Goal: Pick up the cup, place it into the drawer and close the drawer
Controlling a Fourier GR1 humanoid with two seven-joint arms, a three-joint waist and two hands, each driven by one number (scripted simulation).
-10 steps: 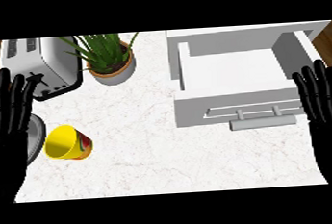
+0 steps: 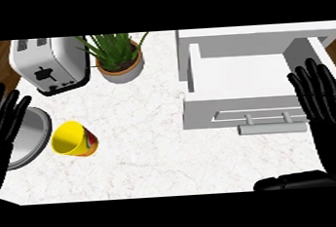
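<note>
Hands both rest open with straight fingers, holding nothing: the left hand (image 2: 4, 120) at nine o'clock, over a grey plate (image 2: 30, 138), the right hand (image 2: 323, 101) at three o'clock, beside the drawer (image 2: 244, 74). At about eight o'clock, just beside the left hand, the cup (image 2: 73, 139) stands upright on the counter (image 2: 159, 150); it is yellow with a red patch on its side. The drawer stands pulled out at two o'clock, its handle (image 2: 271, 126) toward six.
</note>
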